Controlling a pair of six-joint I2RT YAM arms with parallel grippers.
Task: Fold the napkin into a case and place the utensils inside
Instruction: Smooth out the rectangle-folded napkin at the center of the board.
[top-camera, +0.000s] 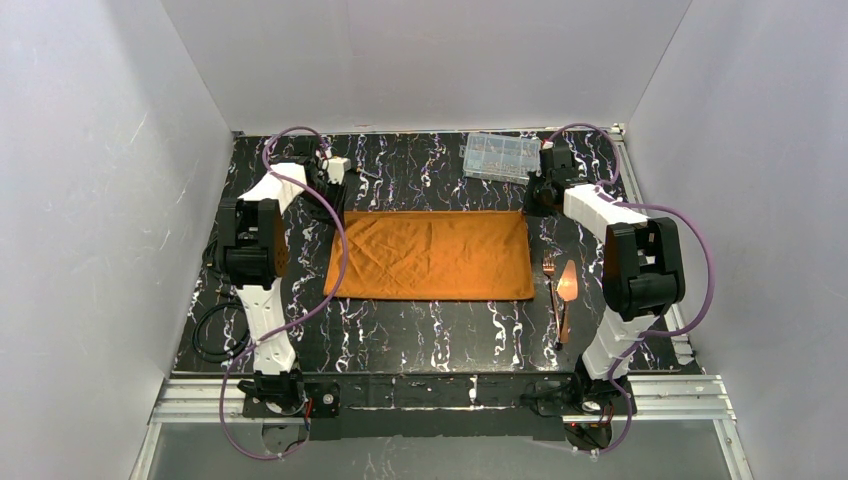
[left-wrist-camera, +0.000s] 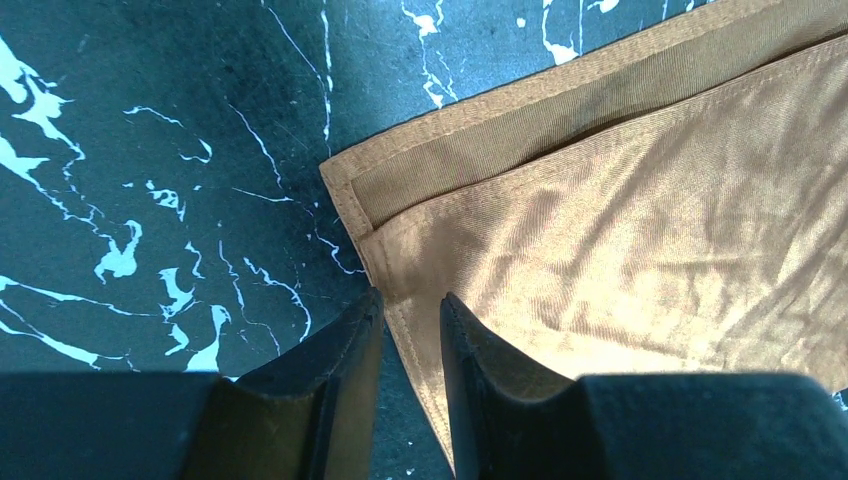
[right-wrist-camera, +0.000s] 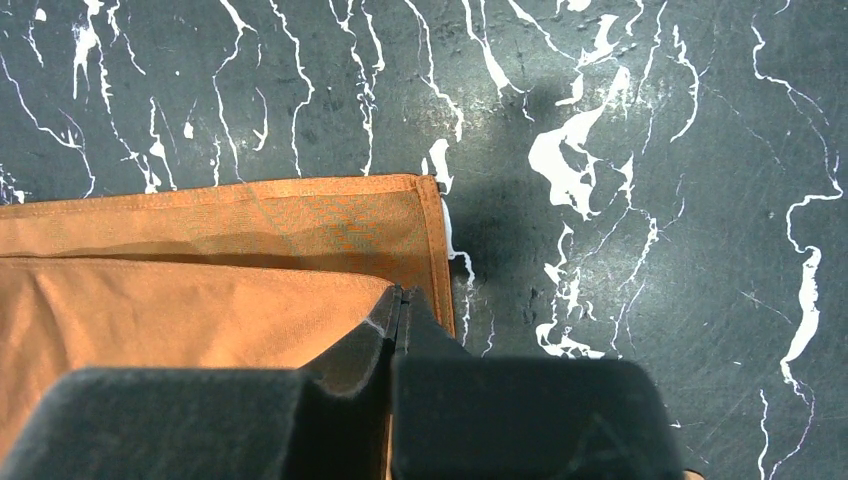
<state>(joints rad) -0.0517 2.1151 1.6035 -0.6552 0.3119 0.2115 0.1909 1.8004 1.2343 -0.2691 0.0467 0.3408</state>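
The folding step is judged to be in hand. In the top view the napkin (top-camera: 430, 255) is seen at the middle of the table (top-camera: 420, 335) as a wide rectangle, doubled over once. The upper layer is set back a little, so a band of the lower layer is left showing along the top edge. No case is formed yet. The utensils (top-camera: 560, 285) are laid on the bare table at the right of the frame, just beside the napkin's right edge. A fork (top-camera: 549, 262) can be made out among them.

The right pincer (right-wrist-camera: 400, 297) is seen with its jaws pressed together at the napkin's upper right corner. The corner of the upper layer is drawn up to a point at its tips, so it is taken to be clamped on that corner. The left pincer (left-wrist-camera: 412, 302) is placed at the upper left corner with its jaws a little apart, set astride the stitched hem. No cloth is seen pinched there.

The next move is judged to call for the left jaws to be brought together on the upper layer alone. Both corners would then be raised as one and carried evenly toward the bottom of the frame, so that the fold is laid square.

The cloth is a rust-orange weave with a slight sheen, soft and creased, bordered by a flat stitched hem. It looks thin enough that a second layer could be caught by mistake. The utensils are slim, shiny, copper-coloured metal. The table is hard and black, veined with white.
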